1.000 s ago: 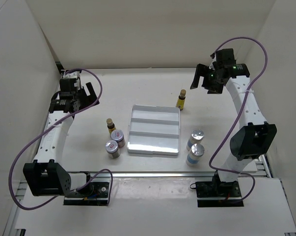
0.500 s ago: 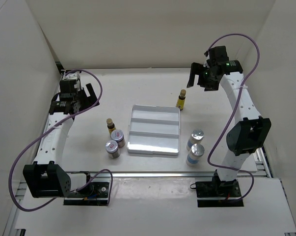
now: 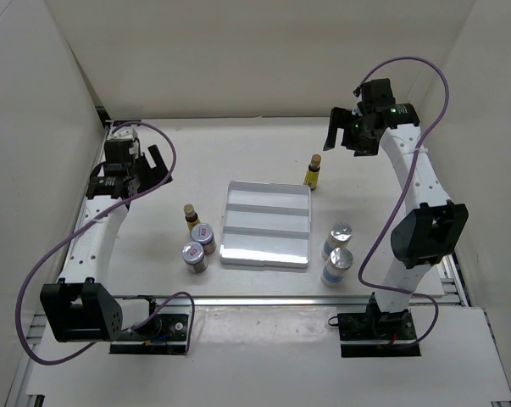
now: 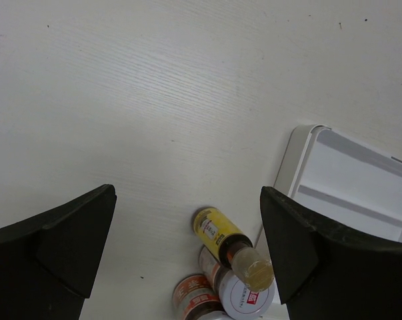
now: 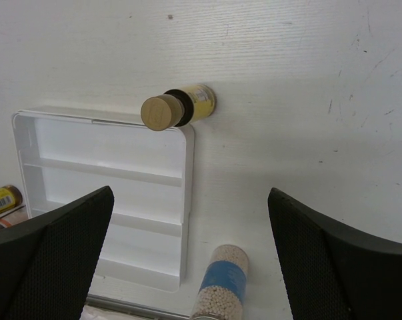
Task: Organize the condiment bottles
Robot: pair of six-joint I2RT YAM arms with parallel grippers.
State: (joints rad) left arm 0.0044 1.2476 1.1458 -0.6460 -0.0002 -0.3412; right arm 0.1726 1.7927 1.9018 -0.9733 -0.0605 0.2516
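No legible print on labels of yellow bottle point(image 4: 213, 229) or jar point(image 4: 241, 300)

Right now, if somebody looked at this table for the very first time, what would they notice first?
The empty white tray in the middle stands out most. Little bottles ring it: a yellow bottle and two red-label jars on its left, two blue bottles on its right, a second yellow bottle by its far right corner. The left hand and right hand hang open above, holding nothing.
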